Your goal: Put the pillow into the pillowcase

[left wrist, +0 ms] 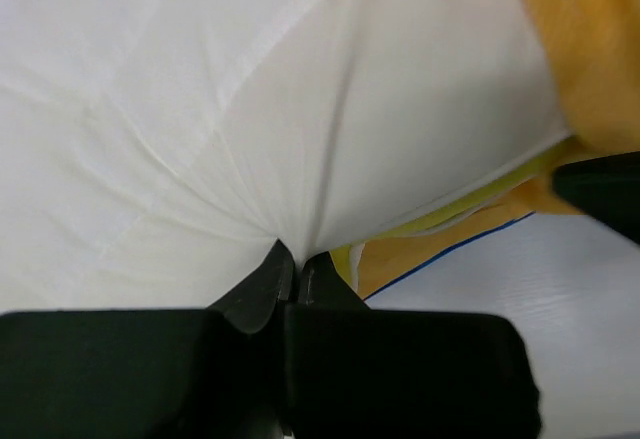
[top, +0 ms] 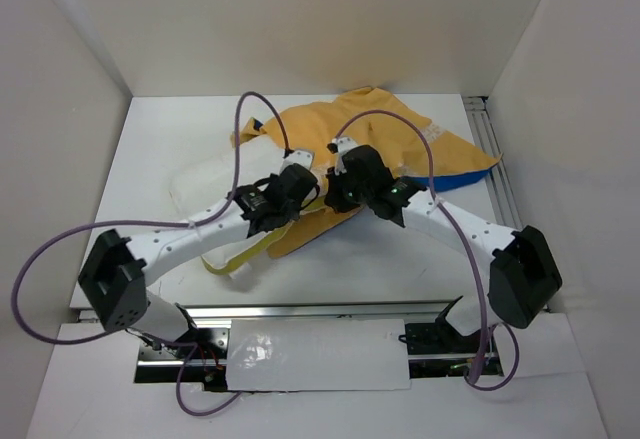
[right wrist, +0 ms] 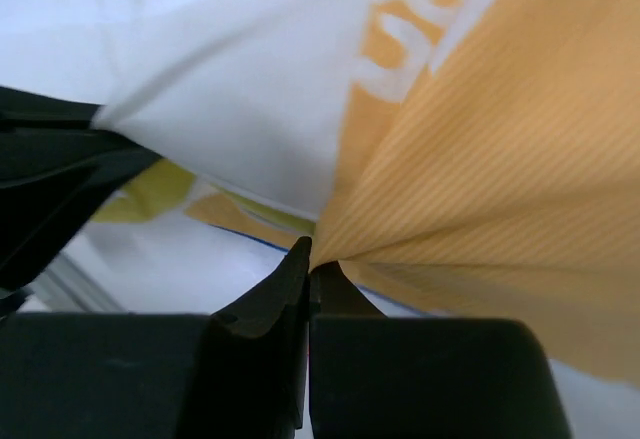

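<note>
My left hand is closed tight on a pinch of the pillow; the white cloth gathers in folds at its tips. My right hand, just beside it, is closed on the orange edge of the pillowcase. I think one hand can so push while the other holds the mouth up. Both things lie in the middle of the tabletop, the pillowcase overlapping the pillow.
</note>
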